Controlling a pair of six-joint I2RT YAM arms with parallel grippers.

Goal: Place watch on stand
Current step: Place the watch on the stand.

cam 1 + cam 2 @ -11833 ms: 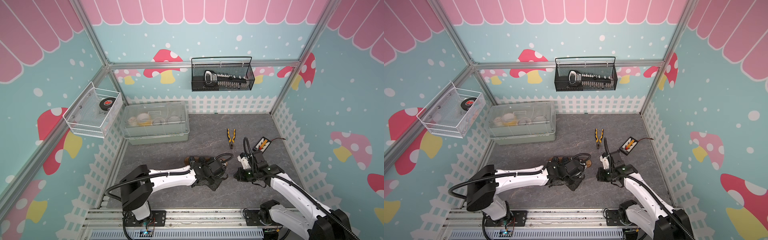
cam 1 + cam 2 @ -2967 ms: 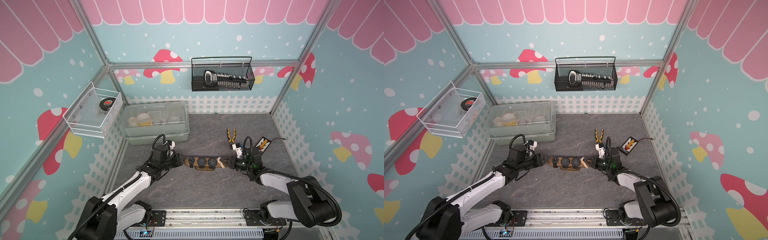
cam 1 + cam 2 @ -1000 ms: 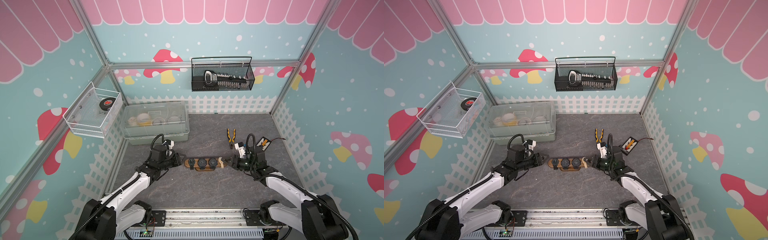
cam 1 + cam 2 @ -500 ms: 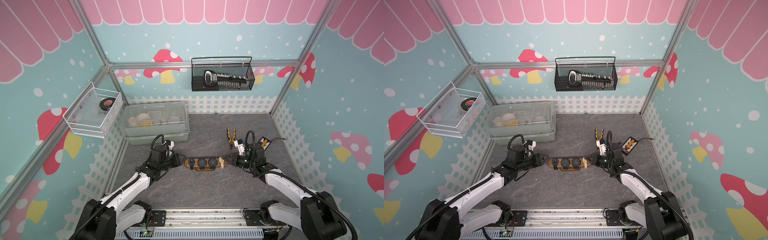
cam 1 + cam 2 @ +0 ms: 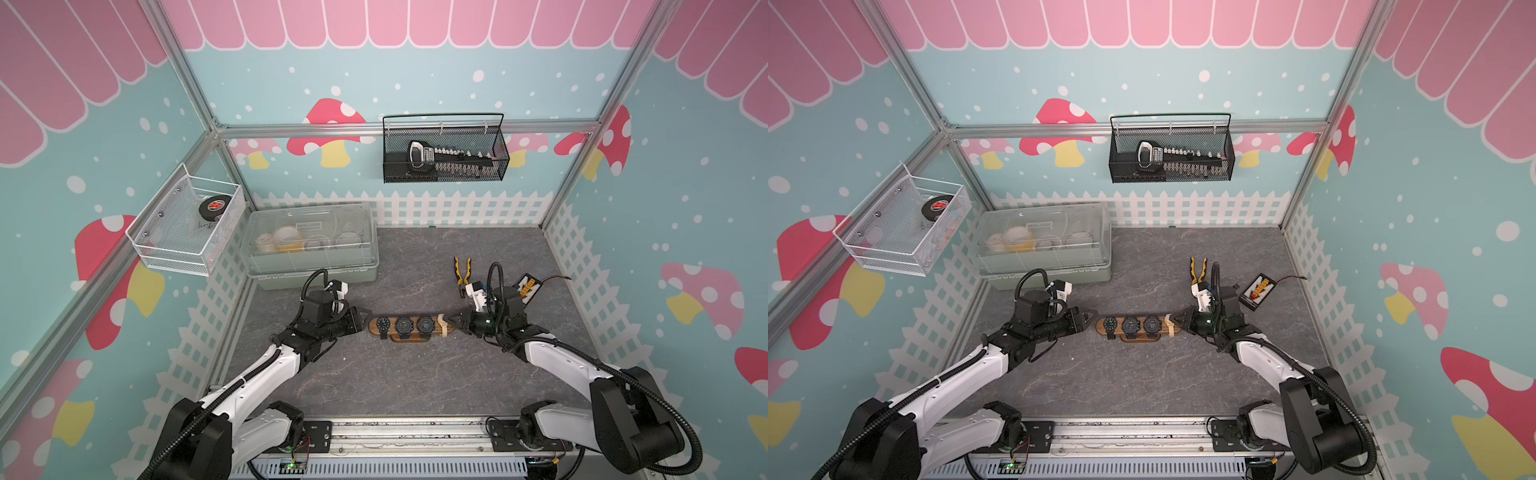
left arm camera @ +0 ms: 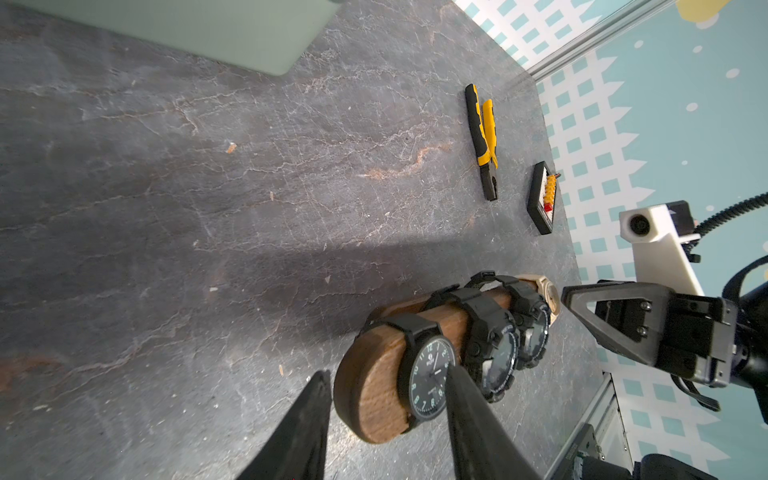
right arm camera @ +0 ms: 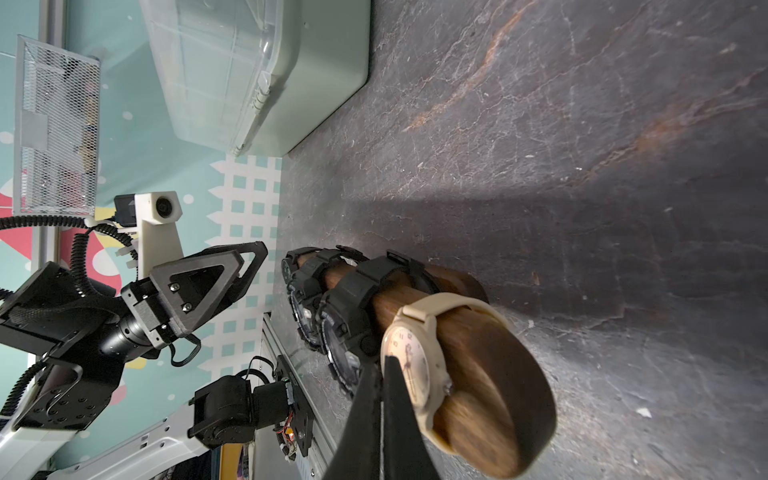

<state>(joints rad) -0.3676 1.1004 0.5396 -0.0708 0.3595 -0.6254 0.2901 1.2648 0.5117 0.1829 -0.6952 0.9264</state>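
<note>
Jaws of right gripper (image 7: pixel 383 368) now pressed together and empty; a second ago they stood apart at this same end of the stand (image 5: pixel 372 326). Tips sit just beside the beige watch (image 7: pixel 415 365), strapped round the bar's right end, next to three black watches (image 5: pixel 404 325). Reads as watch released and seated; closed tips could nudge it inward. Opposite end: left gripper (image 5: pixel 363 322) jaws apart, flanking the bar, contact unclear

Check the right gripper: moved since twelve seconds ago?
Yes. The right gripper has shifted back, closer to the yellow-handled pliers, and is shut beside the beige watch on the stand.
</note>
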